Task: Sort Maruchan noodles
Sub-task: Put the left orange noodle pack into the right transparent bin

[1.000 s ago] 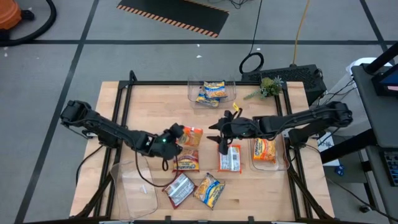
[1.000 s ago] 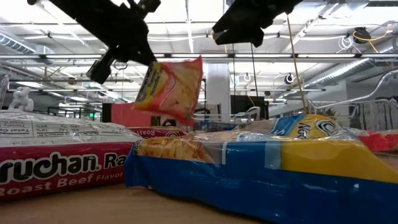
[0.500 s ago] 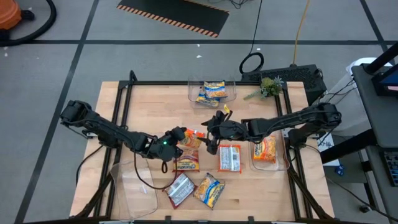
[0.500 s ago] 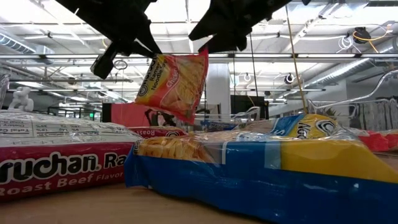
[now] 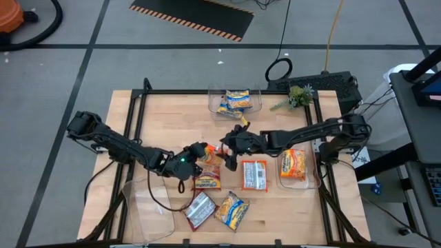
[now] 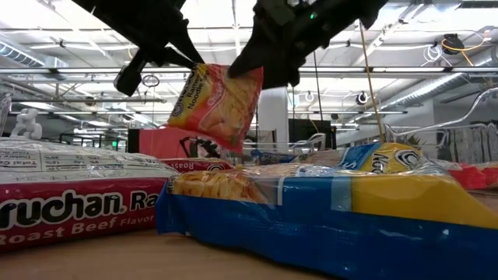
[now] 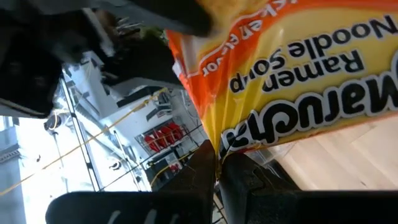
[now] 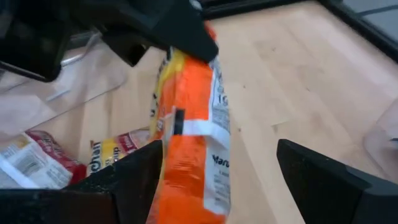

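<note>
High view: handover set-up mid-table; my left gripper [image 5: 201, 154] and right gripper [image 5: 226, 153] meet over the wooden table [image 5: 165, 114].
Left gripper: pinched tight on one edge of the orange flat plastic Maruchan ramen packet [image 5: 211, 152], holding it in the air, clear of the wood.
Right gripper: fingers spread wide, one each side of the packet's free end; right wrist view shows the packet [image 8: 189, 155] between my two fingers, not yet squeezed.
Other packets: red-silver roast beef packet [image 5: 255, 174], another orange-yellow packet [image 5: 207, 179], an orange-silver packet [image 5: 200, 209] and a blue-yellow packet [image 5: 231, 210] lie flat near the front edge.
Bins: clear plastic bin [image 5: 256, 103] at the back holds blue-yellow packets; clear bin [image 5: 310, 178] on the right holds an orange one; clear bin [image 5: 148, 207] front left looks empty.
Risk 1: if left lets go before right closes, the packet probably drops onto the ones below.
Risk 2: the packet hangs tilted, so right may catch only a corner of slick film and it slips out.
Risk 3: grippers nearly touch; closing in further could knock them together.
Room: open wood between here and the back bin; path to the right bin passes over or by the orange-silver packet, so I'd stay high.
</note>
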You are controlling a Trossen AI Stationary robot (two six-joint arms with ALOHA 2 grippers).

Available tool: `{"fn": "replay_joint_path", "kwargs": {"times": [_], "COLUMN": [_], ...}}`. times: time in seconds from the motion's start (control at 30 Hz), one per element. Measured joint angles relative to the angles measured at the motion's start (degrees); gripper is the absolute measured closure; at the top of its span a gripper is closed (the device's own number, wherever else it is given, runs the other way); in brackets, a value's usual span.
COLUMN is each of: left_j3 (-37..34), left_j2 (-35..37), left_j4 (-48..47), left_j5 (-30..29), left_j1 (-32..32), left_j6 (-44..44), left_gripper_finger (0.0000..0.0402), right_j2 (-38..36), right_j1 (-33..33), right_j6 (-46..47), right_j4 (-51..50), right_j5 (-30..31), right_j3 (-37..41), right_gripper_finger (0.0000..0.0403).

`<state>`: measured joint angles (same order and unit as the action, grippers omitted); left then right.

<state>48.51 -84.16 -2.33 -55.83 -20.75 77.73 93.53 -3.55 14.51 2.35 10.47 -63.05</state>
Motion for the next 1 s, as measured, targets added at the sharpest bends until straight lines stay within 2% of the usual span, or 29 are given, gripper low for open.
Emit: {"fn": "replay_joint_path", "kwargs": {"times": [0.3,0.6,0.77,0.87,1.0], "left_j3": [0.00,0.00,-0.02,-0.02,-0.02], "left_j2": [0.00,0.00,0.00,0.00,0.00], "left_j4": [-0.02,1.01,5.03,5.65,5.64], "left_j5": [-0.17,0.48,5.53,5.90,5.90], "left_j1": [0.00,0.00,0.00,0.00,0.00], "left_j6": [-0.19,-0.15,0.36,1.35,1.28], "left_gripper_finger": [0.0385,0.0385,0.0385,0.0385,0.0385], "right_j2": [2.63,2.63,2.63,2.63,2.63], "right_j1": [1.27,1.71,1.68,1.68,1.74], "right_j6": [-0.62,-3.41,-4.26,-3.91,-3.89], "right_j4": [3.54,3.18,2.95,2.95,2.97], "right_j5": [-1.65,-7.82,-10.81,-11.24,-15.13], "right_j3": [0.00,0.00,0.04,0.04,0.04], "right_gripper_finger": [0.0100,0.0159,0.0184,0.0200,0.0228]}}
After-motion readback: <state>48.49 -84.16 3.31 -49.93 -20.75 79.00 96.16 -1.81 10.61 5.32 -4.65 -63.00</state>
